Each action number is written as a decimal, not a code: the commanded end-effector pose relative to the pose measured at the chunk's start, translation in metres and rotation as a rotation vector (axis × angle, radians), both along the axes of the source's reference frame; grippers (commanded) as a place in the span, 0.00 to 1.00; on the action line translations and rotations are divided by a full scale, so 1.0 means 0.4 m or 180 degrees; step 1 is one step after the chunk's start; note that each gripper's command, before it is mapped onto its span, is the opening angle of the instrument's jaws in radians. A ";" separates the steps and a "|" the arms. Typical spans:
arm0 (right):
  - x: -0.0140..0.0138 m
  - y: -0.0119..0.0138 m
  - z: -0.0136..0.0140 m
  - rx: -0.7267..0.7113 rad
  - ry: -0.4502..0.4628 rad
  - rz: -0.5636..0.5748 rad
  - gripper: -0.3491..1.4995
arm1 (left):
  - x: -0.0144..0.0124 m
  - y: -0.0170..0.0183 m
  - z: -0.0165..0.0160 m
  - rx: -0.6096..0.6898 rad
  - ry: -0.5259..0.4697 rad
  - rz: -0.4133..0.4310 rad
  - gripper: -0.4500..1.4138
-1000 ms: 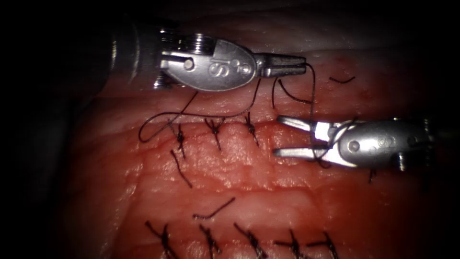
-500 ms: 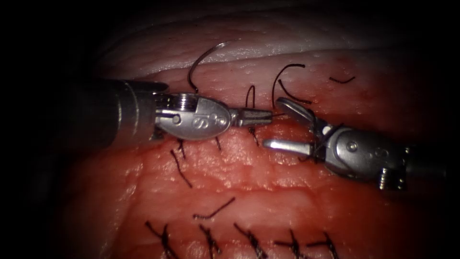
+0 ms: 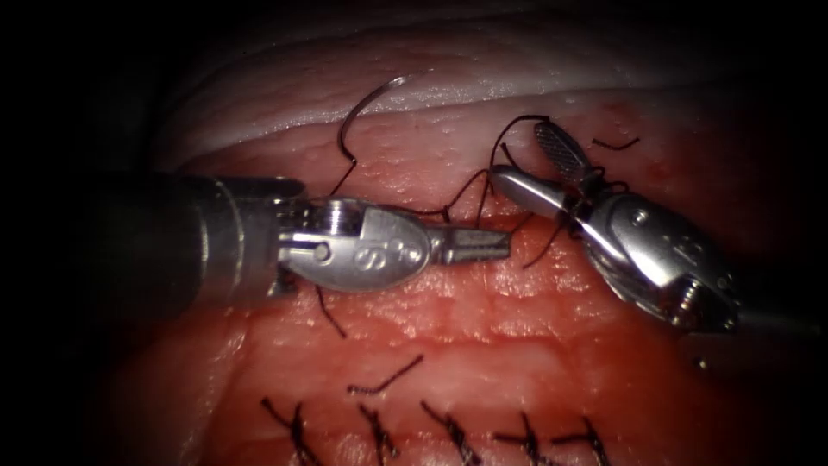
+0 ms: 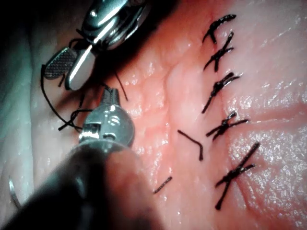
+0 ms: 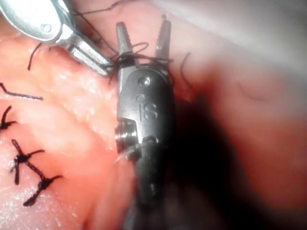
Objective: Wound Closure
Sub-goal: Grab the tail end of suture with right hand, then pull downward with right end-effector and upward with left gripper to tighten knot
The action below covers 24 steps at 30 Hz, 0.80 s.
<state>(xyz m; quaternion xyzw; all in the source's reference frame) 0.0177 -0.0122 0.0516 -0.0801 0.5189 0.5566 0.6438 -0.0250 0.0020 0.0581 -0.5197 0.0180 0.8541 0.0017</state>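
left tool (image 3: 487,246), jaws pressed together on the thread (image 3: 466,185), lying across the cut in the tissue (image 3: 517,345); right tool (image 3: 539,164), jaws spread with thread wound about them, holding nothing; needle (image 3: 362,108) free on the tissue beyond the cut, unheld.

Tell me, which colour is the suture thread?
Black thread, clearest in the endoscope view against the red tissue.

Two claws (image 3: 483,246) (image 3: 539,168), one needle (image 3: 362,112)
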 end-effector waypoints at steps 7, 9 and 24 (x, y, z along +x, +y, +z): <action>0.0023 0.0043 0.0054 0.0064 -0.0071 0.0113 0.49 | -0.0008 0.0012 0.0027 -0.0004 -0.0018 0.0013 0.00; 0.0029 0.0051 0.0062 0.0056 -0.0065 0.0086 0.41 | -0.0007 0.0014 0.0030 -0.0004 -0.0020 0.0015 0.00; 0.0091 0.0005 0.0021 -0.0119 0.0158 -0.0027 0.00 | 0.0019 0.0063 0.0026 0.0016 -0.0004 -0.0060 0.00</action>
